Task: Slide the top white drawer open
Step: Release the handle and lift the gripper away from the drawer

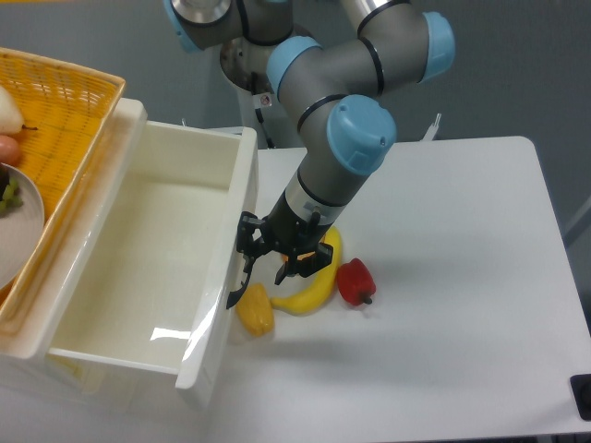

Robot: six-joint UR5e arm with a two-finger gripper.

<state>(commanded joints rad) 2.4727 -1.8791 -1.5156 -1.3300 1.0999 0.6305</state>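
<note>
One top white drawer stands wide open, fingers beside its front edge.

You see: top white drawer glossy, smooth plastic-like | basket woven wicker | surface matt white

The top white drawer stands pulled far out of its cabinet, its deep white inside open to view and glossy with reflections. Its curved black handle shows at the front panel's edge. The gripper hangs just beside that handle, its dark fingers pointing down over the table; they are parted. Below it lie a yellow pepper, a banana and a red pepper, close together. A yellow basket sits on the cabinet top at left, holding a plate.
</note>
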